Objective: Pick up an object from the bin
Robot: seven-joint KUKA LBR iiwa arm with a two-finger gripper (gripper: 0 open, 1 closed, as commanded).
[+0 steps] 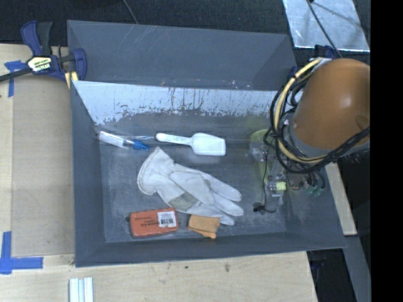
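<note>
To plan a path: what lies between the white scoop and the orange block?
The white glove lies there, in the camera view.

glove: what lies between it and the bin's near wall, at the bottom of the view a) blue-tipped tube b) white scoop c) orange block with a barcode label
c: the orange block sits just below the glove, by the near wall of the bin; the scoop lies behind the glove.
</note>
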